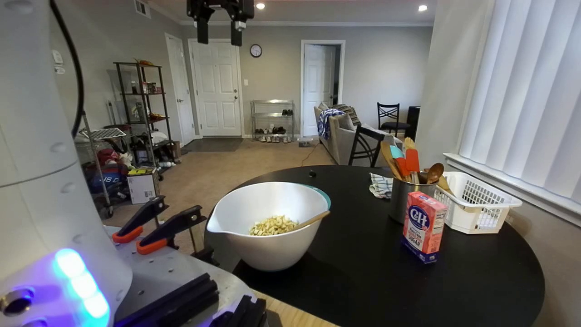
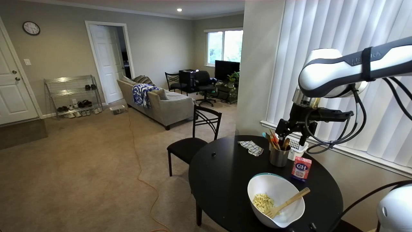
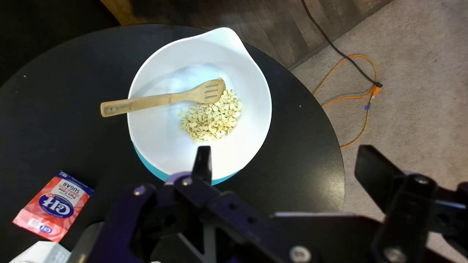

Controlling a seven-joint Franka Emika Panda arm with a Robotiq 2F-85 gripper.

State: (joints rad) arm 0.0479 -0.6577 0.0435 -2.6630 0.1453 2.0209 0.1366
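My gripper (image 1: 219,40) is open and empty, high above the round black table (image 1: 363,286). It also shows in an exterior view (image 2: 292,141) and in the wrist view (image 3: 284,151), its two black fingers wide apart. It touches nothing. A white mixing bowl (image 1: 268,250) with a teal patch at its rim stands on the table, also in the wrist view (image 3: 153,138). It holds pale pasta pieces (image 3: 212,122). A slotted wooden spatula (image 3: 157,101) lies in the bowl, its handle over the rim. A pink sugar box (image 1: 423,227) stands upright near the bowl.
A metal utensil pot (image 2: 278,158) with spatulas and spoons stands beside a white plastic basket (image 1: 481,218) near the window blinds. A checked cloth (image 2: 251,147) and a small black object (image 2: 213,154) lie on the table. A black chair (image 2: 190,148) stands at the table's edge.
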